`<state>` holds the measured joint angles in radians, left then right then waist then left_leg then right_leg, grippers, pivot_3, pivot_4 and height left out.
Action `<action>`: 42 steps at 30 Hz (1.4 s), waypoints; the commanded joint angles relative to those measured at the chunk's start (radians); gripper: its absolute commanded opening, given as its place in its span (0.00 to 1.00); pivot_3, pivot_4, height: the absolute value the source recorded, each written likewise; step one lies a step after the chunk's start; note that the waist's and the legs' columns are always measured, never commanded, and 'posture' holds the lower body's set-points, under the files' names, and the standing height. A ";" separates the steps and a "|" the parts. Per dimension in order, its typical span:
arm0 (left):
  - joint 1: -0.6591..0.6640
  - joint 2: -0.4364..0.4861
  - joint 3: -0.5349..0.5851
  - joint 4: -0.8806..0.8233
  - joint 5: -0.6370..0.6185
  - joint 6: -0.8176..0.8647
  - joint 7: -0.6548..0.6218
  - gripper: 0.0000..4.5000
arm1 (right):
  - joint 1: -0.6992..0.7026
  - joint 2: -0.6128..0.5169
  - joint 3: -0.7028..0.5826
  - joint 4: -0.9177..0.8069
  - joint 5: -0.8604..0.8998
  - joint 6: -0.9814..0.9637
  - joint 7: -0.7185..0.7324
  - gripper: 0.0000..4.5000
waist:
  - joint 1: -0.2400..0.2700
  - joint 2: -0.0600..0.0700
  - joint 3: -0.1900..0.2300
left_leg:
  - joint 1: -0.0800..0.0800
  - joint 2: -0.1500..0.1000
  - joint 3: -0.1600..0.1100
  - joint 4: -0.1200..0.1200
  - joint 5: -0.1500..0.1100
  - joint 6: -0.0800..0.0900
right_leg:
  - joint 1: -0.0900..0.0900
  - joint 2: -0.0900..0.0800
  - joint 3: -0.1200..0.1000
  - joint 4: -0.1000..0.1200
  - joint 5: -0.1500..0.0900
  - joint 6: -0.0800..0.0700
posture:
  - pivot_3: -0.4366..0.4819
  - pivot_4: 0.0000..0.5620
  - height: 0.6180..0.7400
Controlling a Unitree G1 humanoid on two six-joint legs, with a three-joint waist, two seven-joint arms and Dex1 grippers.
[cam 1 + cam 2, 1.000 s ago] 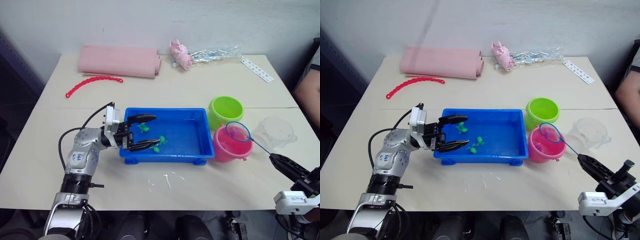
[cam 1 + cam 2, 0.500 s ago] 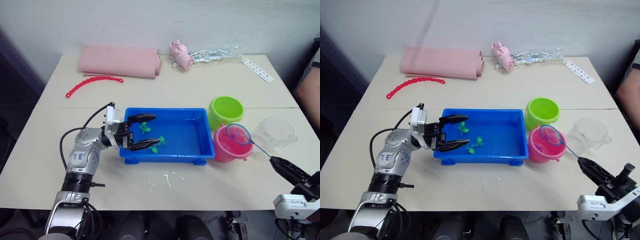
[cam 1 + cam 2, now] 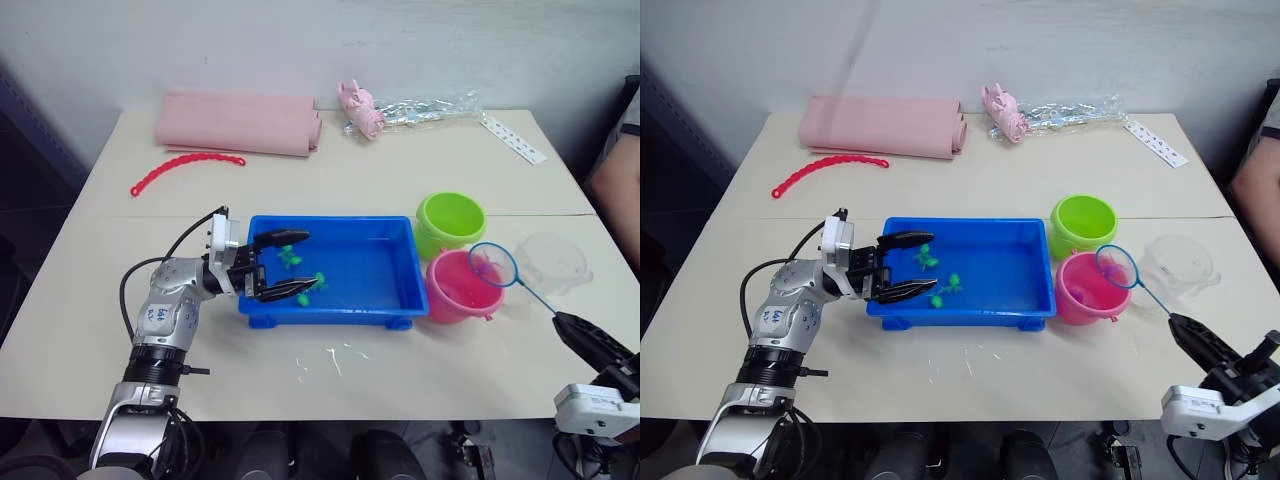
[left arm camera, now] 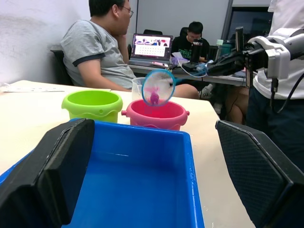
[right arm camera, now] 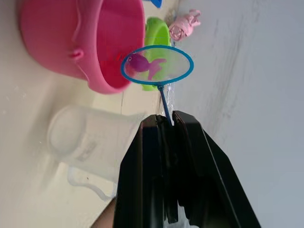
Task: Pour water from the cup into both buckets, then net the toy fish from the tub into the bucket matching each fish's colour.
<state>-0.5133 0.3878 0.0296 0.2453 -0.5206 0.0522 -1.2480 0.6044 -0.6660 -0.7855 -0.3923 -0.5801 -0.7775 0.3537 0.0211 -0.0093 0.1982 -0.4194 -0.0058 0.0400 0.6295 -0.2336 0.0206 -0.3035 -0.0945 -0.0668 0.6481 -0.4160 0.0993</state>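
Tabletop: right jaws clamp net (image 5: 157,65) handle (pink fish (image 5: 137,62) inside)

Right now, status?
Right hand shut on net, pink fish in it, over pink bucket rim. Left hand open at tub. Green fish remain.

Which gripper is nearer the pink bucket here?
Right. The right gripper holds the net at the pink bucket's rim; the left gripper is open across the blue tub, at its left end.
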 commanded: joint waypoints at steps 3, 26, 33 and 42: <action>-0.001 -0.006 0.010 -0.014 -0.003 -0.018 -0.004 0.99 | 0.019 0.019 0.000 0.018 -0.026 0.029 -0.035 0.00 | 0.000 0.000 0.000 | 0.000 0.000 0.000 0.000 0.000 0.000 | 0.000 0.000 0.000 0.000 0.000 0.000 | 0.48 0.27 1.00; 0.018 -0.061 0.012 -0.010 0.010 -0.062 0.043 0.99 | 0.008 -0.021 0.002 -0.103 -0.034 0.034 -0.020 0.00 | 0.001 0.001 -0.001 | 0.000 0.000 0.000 0.001 0.000 0.000 | 0.000 0.000 0.001 0.002 0.000 0.000 | 0.48 0.27 1.00; 0.013 -0.078 0.010 -0.008 0.010 -0.075 0.053 0.99 | -0.003 -0.057 -0.087 -0.092 0.000 0.056 -0.004 0.00 | 0.001 0.001 -0.001 | 0.001 0.000 0.000 0.001 0.000 0.000 | 0.000 0.000 0.001 0.003 0.000 0.000 | 0.48 0.27 1.00; 0.012 -0.081 0.007 -0.015 0.014 -0.071 0.064 0.99 | 0.038 -0.038 -0.112 -0.074 -0.014 0.041 -0.017 0.00 | 0.000 -0.001 -0.002 | 0.001 0.000 0.001 0.001 0.001 0.000 | 0.000 0.000 0.001 0.003 0.000 0.000 | 0.48 0.27 1.00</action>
<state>-0.4966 0.3078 0.0287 0.2499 -0.5056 -0.0086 -1.1903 0.6364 -0.7040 -0.8650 -0.4622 -0.6070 -0.7394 0.3485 0.0215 -0.0099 0.1957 -0.4178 -0.0060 0.0405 0.6302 -0.2330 0.0202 -0.3035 -0.0946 -0.0657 0.6517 -0.4161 0.0993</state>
